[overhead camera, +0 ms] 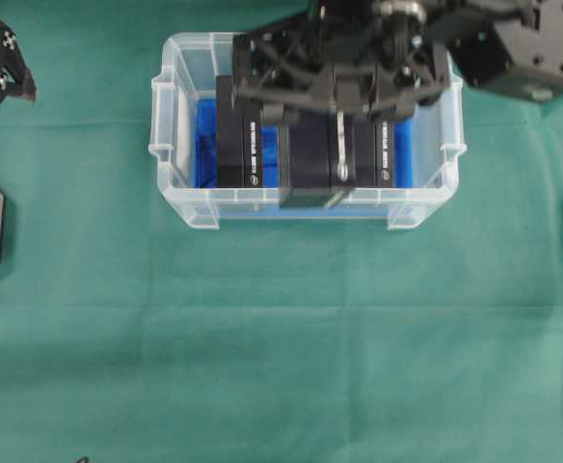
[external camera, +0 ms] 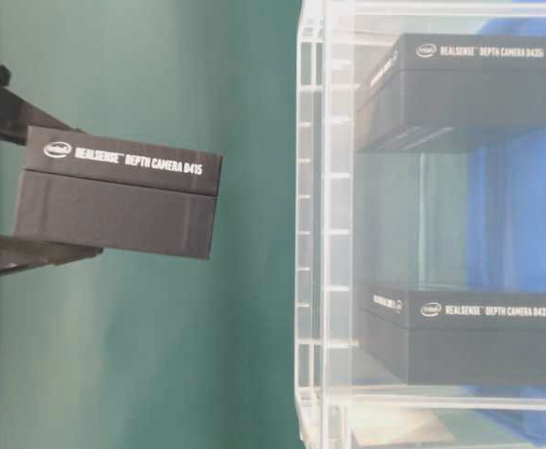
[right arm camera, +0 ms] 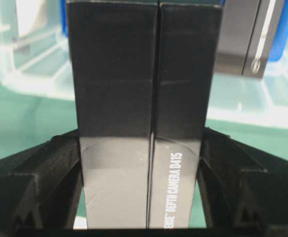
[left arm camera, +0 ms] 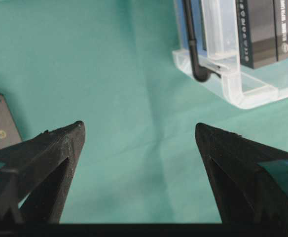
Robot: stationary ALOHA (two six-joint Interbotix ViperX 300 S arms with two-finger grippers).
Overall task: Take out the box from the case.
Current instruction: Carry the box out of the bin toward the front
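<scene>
The right gripper [right arm camera: 141, 182] clamps a black box [right arm camera: 141, 98] by its two long sides, its jaws pressed flat against the cardboard, holding it lifted above the case [overhead camera: 171, 125] with one end projecting past the front rim; the side grip leaves the box's ends free and keeps the fingers [right arm camera: 45, 177] away from the neighbours. In the table-level view the box [external camera: 119, 192] hangs outside the clear wall [external camera: 315, 234], well apart from it, so the lift looks essentially done and only a set-down seems left. Two more black boxes [overhead camera: 241, 135] [overhead camera: 388, 145] stay standing on the blue lining [overhead camera: 204, 135], one on either side of the vacated gap. The left gripper [left arm camera: 139, 143] waits with its jaws spread wide and nothing between them, off to the case's left over bare green cloth [overhead camera: 281, 367]. That cloth in front of the case offers broad room for placing; the ribbed rim and side handle [left arm camera: 228, 74] are the only edges nearby
</scene>
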